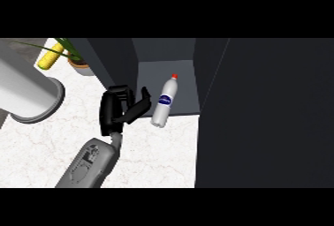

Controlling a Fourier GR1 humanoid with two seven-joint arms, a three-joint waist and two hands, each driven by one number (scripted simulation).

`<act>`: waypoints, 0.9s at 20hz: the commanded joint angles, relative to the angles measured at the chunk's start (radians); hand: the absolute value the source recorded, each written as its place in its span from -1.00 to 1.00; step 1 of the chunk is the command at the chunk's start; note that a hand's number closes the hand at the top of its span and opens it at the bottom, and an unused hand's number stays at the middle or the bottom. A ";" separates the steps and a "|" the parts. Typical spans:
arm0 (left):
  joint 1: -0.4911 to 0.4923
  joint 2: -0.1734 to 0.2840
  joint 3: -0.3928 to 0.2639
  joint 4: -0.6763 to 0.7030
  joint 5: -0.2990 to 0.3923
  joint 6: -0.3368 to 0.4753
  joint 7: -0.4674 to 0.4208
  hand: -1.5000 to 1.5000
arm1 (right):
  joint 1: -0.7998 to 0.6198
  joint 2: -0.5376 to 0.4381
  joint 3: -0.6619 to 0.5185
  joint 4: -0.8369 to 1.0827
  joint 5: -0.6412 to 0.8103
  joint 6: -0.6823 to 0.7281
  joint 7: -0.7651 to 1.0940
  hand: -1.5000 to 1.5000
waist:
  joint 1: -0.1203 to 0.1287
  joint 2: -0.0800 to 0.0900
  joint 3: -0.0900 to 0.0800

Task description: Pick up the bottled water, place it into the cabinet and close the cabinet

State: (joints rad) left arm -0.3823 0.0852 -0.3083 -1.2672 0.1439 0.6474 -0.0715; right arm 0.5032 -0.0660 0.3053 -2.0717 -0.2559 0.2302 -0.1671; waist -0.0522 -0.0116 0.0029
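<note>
1. My main worry is the bottled water (165, 102): it lies on its side, red cap pointing into the cabinet (166, 86) and its base sticking out over the front edge of the cabinet floor onto the marble counter (157, 154). If I swing the door shut now, I judge it would catch on that protruding base and jam, or kick the bottle back out onto the counter

2. Being round and on its side, it will probably roll at a light touch. A careless brush from my fingers could send it sideways against the cabinet wall or off the shelf edge

3. The dark cabinet door (261, 114) fills the right of my view and hides what lies behind it, so I cannot judge its hinge or how far it stands open. Any closing sweep I plan carries that uncertainty

4. The left hand (119, 108) sits just beside the bottle, on its left, released: fingers extended rather than curled, thumb angled toward the bottle. It holds nothing, and I see a narrow gap between thumb and bottle, though I cannot rule out a light touch

5. My right hand does not show in the head view

6. Well off to the left, a grey cylinder (26, 92), a potted plant (77, 62) and a corn cob (51, 57) stand clear of my work
</note>
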 commanded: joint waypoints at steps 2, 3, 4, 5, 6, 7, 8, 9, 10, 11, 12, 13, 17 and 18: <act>-0.277 -0.003 0.043 0.218 -0.028 -0.034 0.025 1.00 | 0.007 -0.014 0.000 0.016 0.000 0.024 -0.023 -1.00 | -0.051 0.034 -0.003; -0.287 0.025 0.048 0.210 -0.040 -0.031 0.028 1.00 | 0.008 0.001 0.023 0.039 0.012 0.022 -0.033 -1.00 | -0.049 0.034 -0.002; -0.279 0.026 0.039 0.227 -0.049 -0.024 0.026 1.00 | -0.020 -0.008 -0.005 0.002 -0.010 0.016 -0.005 -1.00 | -0.052 0.037 -0.003; -0.286 0.008 0.032 0.232 -0.070 0.025 0.036 1.00 | -0.009 0.008 0.029 0.039 0.017 0.009 -0.012 -1.00 | -0.056 0.038 -0.003; -0.268 0.042 0.028 0.247 -0.077 0.000 0.018 1.00 | -0.002 0.004 0.016 0.001 0.005 0.000 0.000 -1.00 | -0.051 0.035 -0.004; -0.278 0.047 0.017 0.242 -0.101 0.025 0.024 1.00 | -0.027 -0.008 -0.001 0.031 0.012 0.015 -0.014 -1.00 | -0.057 0.039 -0.002; -0.288 0.048 0.002 0.246 -0.120 0.041 0.038 1.00 | -0.039 0.006 0.019 0.028 0.025 -0.002 0.005 -1.00 | -0.053 0.038 -0.002; -0.266 0.061 0.004 0.260 -0.120 0.042 0.032 1.00 | -0.001 -0.013 0.017 -0.002 0.018 0.016 -0.009 -1.00 | -0.070 0.037 -0.003; -0.266 0.085 0.001 0.265 -0.133 0.042 0.037 1.00 | -0.017 -0.019 -0.005 0.029 0.005 0.028 -0.022 -1.00 | -0.062 0.039 -0.002; -0.287 0.085 -0.006 0.266 -0.152 0.066 0.057 1.00 | -0.044 -0.009 -0.008 0.012 0.004 0.005 0.013 -1.00 | -0.055 0.039 -0.002; -0.265 0.091 0.001 0.282 -0.147 0.068 0.040 1.00 | -0.049 0.004 0.013 0.018 0.027 -0.005 0.009 -1.00 | -0.057 0.042 -0.003; -0.269 0.100 -0.002 0.288 -0.162 0.080 0.040 1.00 | -0.006 -0.012 0.012 0.021 0.008 0.017 -0.006 -1.00 | -0.058 0.037 -0.003; -0.267 0.088 -0.020 0.313 -0.195 0.140 0.045 -1.00 | -0.022 -0.010 0.013 0.028 0.007 0.023 -0.014 -1.00 | -0.066 0.043 -0.003; -0.265 0.101 -0.023 0.310 -0.198 0.137 0.058 -1.00 | 0.004 -0.001 0.027 0.023 0.011 0.012 -0.012 -1.00 | -0.067 0.040 -0.003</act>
State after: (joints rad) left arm -0.4013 0.1603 -0.4372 -1.1970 -0.0702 0.8587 -0.0889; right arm 0.4904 -0.0711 0.3221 -2.0525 -0.2451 0.2447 -0.1775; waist -0.0870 -0.0119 0.0123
